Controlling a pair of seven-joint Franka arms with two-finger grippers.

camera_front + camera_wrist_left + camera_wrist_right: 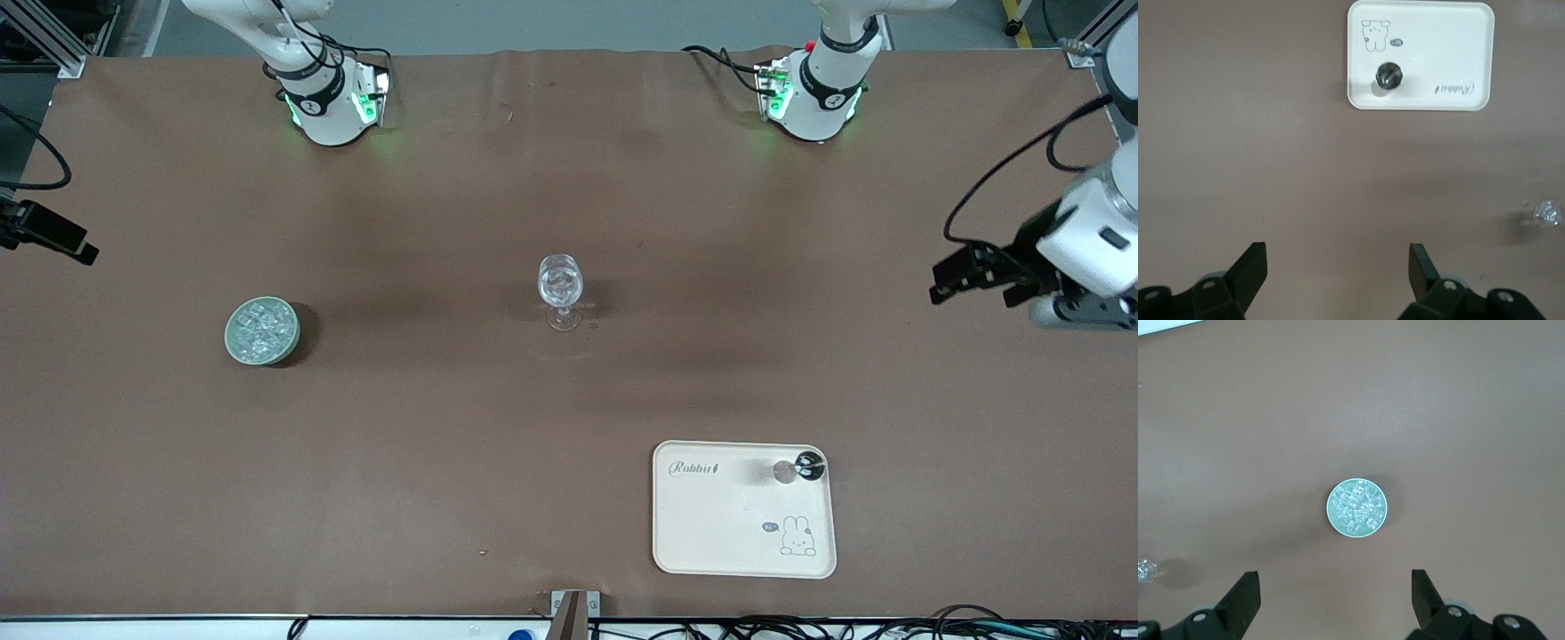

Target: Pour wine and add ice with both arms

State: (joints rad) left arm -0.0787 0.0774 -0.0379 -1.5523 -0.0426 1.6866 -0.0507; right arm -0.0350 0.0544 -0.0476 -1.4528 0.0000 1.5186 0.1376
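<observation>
From the high front camera I see the brown table with a clear stemmed wine glass point(561, 289) standing upright near its middle. Toward my right arm's end sits a small round pale-green bowl point(261, 331) heaped with the ice point(262, 325) — small clear, glassy cubes. Nearer the camera, toward my left arm's end, lies a cream rounded-rectangle tray point(711, 524) printed with a rabbit, and on it stands a small dark-topped bottle point(805, 465), seen almost end-on, so its long axis runs straight up. My left gripper point(944, 283) hangs at the table's left-arm end, fingers apart and empty. My right gripper shows at the edge of this view, at the bowl's end of the table.

Through my left wrist camera the left gripper point(1337, 270) shows both black fingers wide apart with nothing between them. The tray point(1451, 47) and its bottle point(1389, 75) lie well apart from me, straight ahead; the glass point(1547, 214) stands off to one side.

Through my right wrist camera the right gripper point(1335, 599) is likewise spread and empty, hovering above the table with the green bowl point(1331, 510) and its ice point(1357, 507) ahead of the fingertips, roughly centred between them.

So the split seems plain — my right arm is the nearer one to the ice, my left the nearer to the bottle, and the glass stands between the two.
</observation>
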